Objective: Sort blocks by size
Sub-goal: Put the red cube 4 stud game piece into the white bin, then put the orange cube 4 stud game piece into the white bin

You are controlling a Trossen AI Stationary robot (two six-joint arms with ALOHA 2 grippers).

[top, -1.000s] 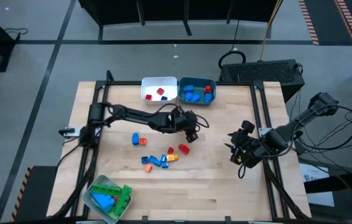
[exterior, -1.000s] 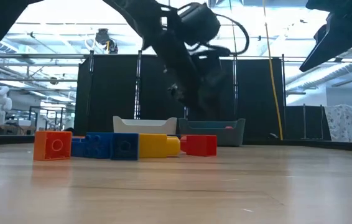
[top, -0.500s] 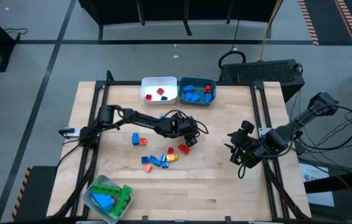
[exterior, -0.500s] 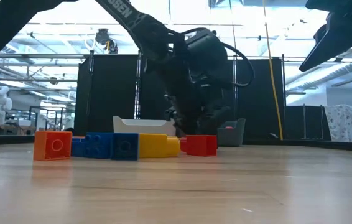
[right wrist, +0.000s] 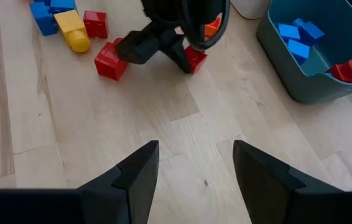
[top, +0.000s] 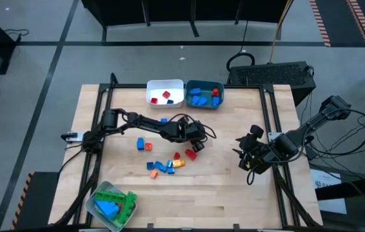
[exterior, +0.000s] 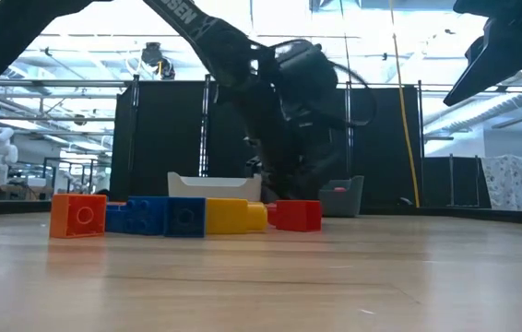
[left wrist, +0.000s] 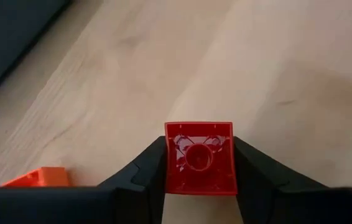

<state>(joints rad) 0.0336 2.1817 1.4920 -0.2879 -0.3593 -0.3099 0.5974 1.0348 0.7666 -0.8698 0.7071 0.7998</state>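
Blocks are being sorted by size: a small red block (left wrist: 199, 157) is being pinched between the fingers (left wrist: 143, 173) of the left gripper (top: 194, 138) at mid-table, low over the wood, apparently for lifting toward a bin. The right gripper (right wrist: 194, 174) is being held spread and empty near the table's right edge.

Red block (left wrist: 199, 158) sits between dark fingers on the wood. Loose blocks (top: 164, 165) cluster mid-table: orange, blue, yellow, red. Others fill three bins.

Red block (left wrist: 199, 158), pale wood table (left wrist: 288, 62)
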